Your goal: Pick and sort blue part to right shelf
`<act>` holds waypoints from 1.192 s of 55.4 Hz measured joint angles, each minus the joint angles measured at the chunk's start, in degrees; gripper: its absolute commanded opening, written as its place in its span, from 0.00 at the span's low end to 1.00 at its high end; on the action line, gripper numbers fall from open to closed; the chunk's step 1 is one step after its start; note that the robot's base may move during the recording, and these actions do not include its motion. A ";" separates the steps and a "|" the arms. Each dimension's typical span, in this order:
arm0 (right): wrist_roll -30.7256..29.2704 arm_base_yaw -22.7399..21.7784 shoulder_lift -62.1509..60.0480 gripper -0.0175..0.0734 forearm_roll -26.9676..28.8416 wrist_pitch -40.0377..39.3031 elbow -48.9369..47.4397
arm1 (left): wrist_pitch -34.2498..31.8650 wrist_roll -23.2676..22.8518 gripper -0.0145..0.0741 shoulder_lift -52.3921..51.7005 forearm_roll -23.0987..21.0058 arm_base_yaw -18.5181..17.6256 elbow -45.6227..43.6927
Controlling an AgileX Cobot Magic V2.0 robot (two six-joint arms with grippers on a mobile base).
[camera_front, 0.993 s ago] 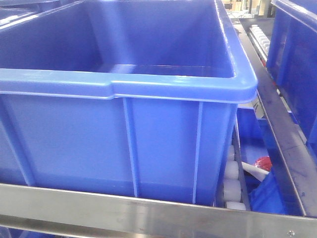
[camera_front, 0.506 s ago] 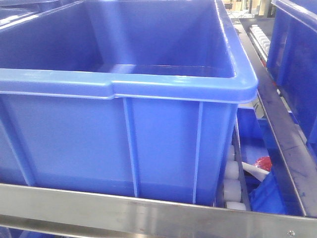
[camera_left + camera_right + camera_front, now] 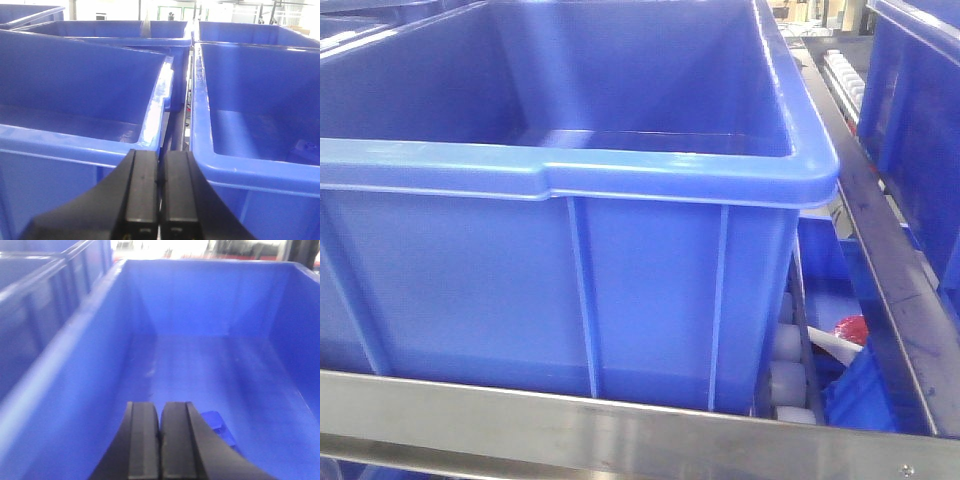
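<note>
My views are bright. Daylight blows out white behind the bins in both wrist views. Glare streaks the front bin's rim. My right wrist picture is soft, its bin wall smeared.

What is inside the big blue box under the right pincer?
A small solid-blue plastic block lies on the floor of the large ribbed blue plastic bin. The shut right pincer covers part of the block, so its whole shape cannot be seen.
</note>
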 measured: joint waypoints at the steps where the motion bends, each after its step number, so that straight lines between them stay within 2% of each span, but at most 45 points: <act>1: 0.00 0.00 0.00 0.26 0.10 -1.74 0.81 | 0.00 0.00 0.30 0.00 0.00 0.00 0.00; 6: -0.13 0.00 0.00 0.26 0.09 -9.17 5.01 | 0.00 0.00 0.30 0.00 0.00 0.00 0.00; 12: -0.13 0.00 0.00 0.26 0.21 -11.79 5.93 | 0.00 0.00 0.30 0.00 0.00 0.00 0.00; 66: -0.13 0.00 0.00 0.26 0.30 -12.69 5.93 | 0.00 0.00 0.30 0.00 0.00 0.00 0.00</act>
